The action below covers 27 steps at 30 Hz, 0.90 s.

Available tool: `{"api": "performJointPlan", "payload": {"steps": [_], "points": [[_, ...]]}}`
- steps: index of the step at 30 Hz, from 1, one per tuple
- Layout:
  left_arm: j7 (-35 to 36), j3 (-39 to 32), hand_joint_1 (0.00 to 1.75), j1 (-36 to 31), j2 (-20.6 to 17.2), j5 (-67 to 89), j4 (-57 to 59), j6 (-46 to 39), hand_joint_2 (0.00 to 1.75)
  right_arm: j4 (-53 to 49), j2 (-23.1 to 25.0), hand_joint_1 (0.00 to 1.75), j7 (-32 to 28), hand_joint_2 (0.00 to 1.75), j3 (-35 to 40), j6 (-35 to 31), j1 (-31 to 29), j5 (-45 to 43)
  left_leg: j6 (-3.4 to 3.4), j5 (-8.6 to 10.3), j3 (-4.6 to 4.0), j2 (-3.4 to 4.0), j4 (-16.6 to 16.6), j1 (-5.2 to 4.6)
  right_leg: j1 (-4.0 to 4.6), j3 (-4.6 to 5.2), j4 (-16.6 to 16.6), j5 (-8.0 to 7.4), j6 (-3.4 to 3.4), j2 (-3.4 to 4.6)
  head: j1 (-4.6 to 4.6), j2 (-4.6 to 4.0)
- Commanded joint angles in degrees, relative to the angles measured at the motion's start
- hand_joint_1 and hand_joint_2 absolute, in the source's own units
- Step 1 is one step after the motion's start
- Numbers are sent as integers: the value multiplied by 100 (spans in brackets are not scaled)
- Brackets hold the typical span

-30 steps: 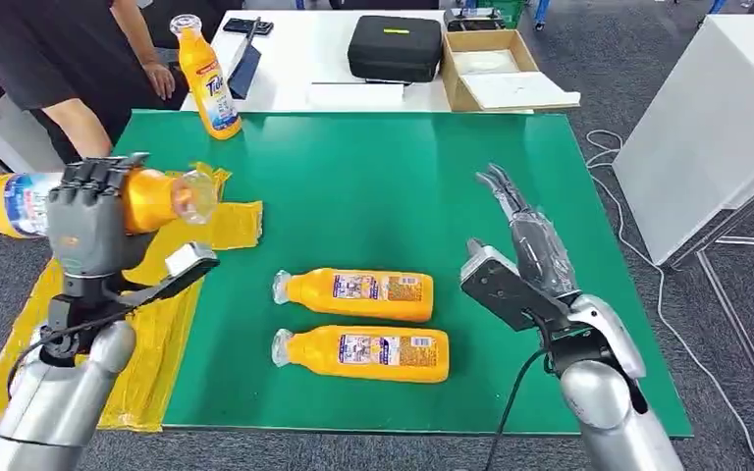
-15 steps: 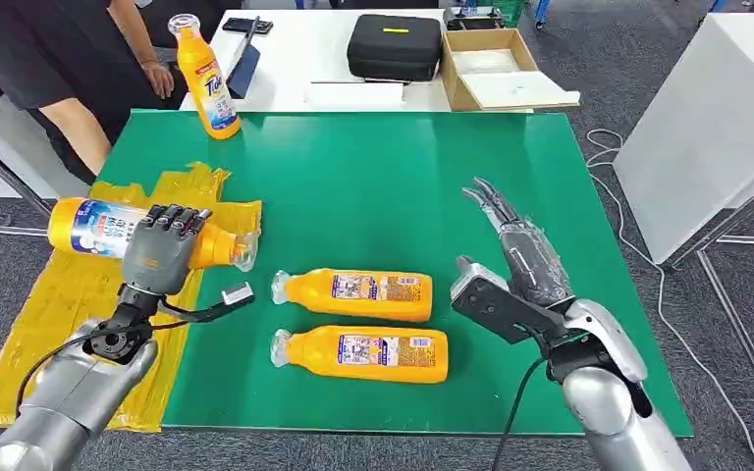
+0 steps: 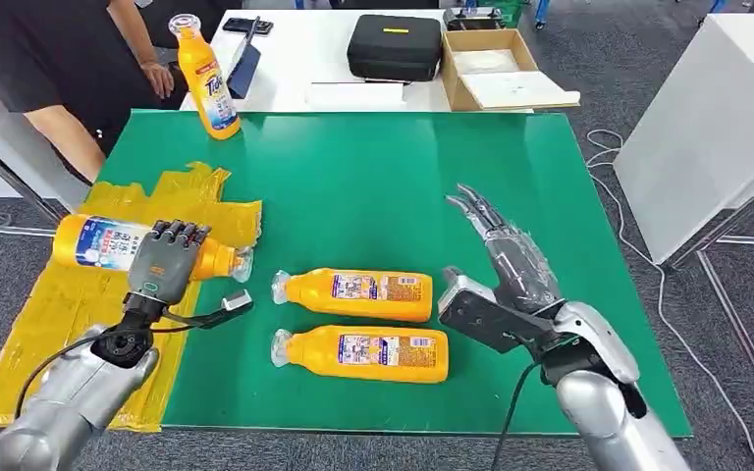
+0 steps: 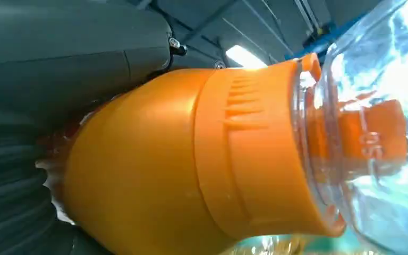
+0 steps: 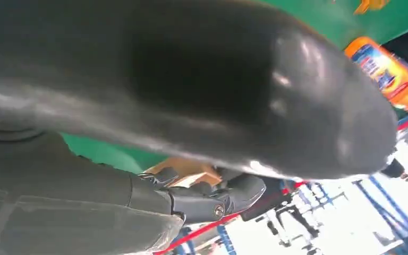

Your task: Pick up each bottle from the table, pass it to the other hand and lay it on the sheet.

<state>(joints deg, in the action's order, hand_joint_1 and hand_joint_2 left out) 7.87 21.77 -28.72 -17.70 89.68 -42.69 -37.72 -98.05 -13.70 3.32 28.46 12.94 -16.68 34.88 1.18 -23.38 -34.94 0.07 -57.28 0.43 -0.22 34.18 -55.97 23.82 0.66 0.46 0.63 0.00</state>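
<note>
My left hand (image 3: pixel 165 263) grips an orange bottle (image 3: pixel 98 241) lying sideways low over the yellow sheet (image 3: pixel 69 294), its clear cap toward the green mat. The left wrist view shows that bottle's orange shoulder (image 4: pixel 159 159) and clear cap (image 4: pixel 372 127) up close. Two more orange bottles lie on the green table (image 3: pixel 373 177): one (image 3: pixel 358 293) farther from me, one (image 3: pixel 368 352) nearer. A fourth bottle (image 3: pixel 206 78) stands upright at the far left corner. My right hand (image 3: pixel 511 265) hovers open right of the two lying bottles, holding nothing.
A person (image 3: pixel 49 69) stands at the far left beside the white table (image 3: pixel 295 59), which carries a black case (image 3: pixel 395 46), a cardboard box (image 3: pixel 496 69) and a phone (image 3: pixel 247 26). A white cabinet (image 3: pixel 717 118) stands to the right.
My left hand has lowered the held bottle from chest height to low over the yellow sheet. My right hand has drifted slightly left toward the lying bottles, still open.
</note>
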Motion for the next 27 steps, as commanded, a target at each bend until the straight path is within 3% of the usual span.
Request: {"api": "performJointPlan", "payload": {"steps": [1, 2, 7, 12, 13, 18, 26, 27], "points": [[88, 260, 0, -462, 362, -68, 1538, 34, 175, 76, -276, 0, -15, 0, 504, -15, -146, 48, -4, -1, 8, -12, 2, -2, -2, -11, 1, 5, -2, -14, 0, 0], [48, 264, 0, -463, 382, -40, 1541, 46, 0, 157, -286, 0, -14, 0, 532, -7, -191, 49, -5, -3, 14, -18, 1, -3, -3, -19, 0, 9, -3, -21, 0, 0], [-90, 98, 0, -411, 598, -32, 1359, 111, 0, 720, -334, 0, 71, 0, 904, 47, -302, 236, -4, -3, 18, -15, 1, -4, -3, -25, 3, 6, -7, -18, 0, 0], [-621, -633, 0, 140, 572, -914, 677, -78, 0, 347, -219, 0, 146, 0, 1264, -59, -1, 703, -6, -3, 14, -2, 6, -2, -2, -18, 6, 2, -2, -5, 2, 0], [-678, -705, 0, 310, 524, -908, 415, -45, 0, 190, -205, 0, 166, 175, 1298, -55, 72, 764, -10, -9, 31, -3, 5, -6, -5, -36, 6, 9, -5, -8, -2, 0], [-1276, -1540, 0, 949, 423, -2133, -965, -79, 0, -414, -166, 0, 218, 175, 1477, 65, 373, 1103, -9, -13, 19, -1, 2, -2, -2, -20, 0, 14, 0, -5, -2, 0], [-1344, -1640, 0, 1027, 399, -2201, -1211, 79, 0, -360, -127, 0, 222, 175, 1473, 83, 328, 1113, -11, -6, -2, -1, 5, 6, 4, -1, 2, 4, 3, -2, 0, 0], [-1537, -1984, 0, 1107, 509, -2983, -1491, 70, 0, -295, -106, 0, 184, 175, 1546, 183, 257, 1155, -14, -10, 8, -2, 2, 5, 3, -11, 0, 8, 1, -4, 0, 0]]}}
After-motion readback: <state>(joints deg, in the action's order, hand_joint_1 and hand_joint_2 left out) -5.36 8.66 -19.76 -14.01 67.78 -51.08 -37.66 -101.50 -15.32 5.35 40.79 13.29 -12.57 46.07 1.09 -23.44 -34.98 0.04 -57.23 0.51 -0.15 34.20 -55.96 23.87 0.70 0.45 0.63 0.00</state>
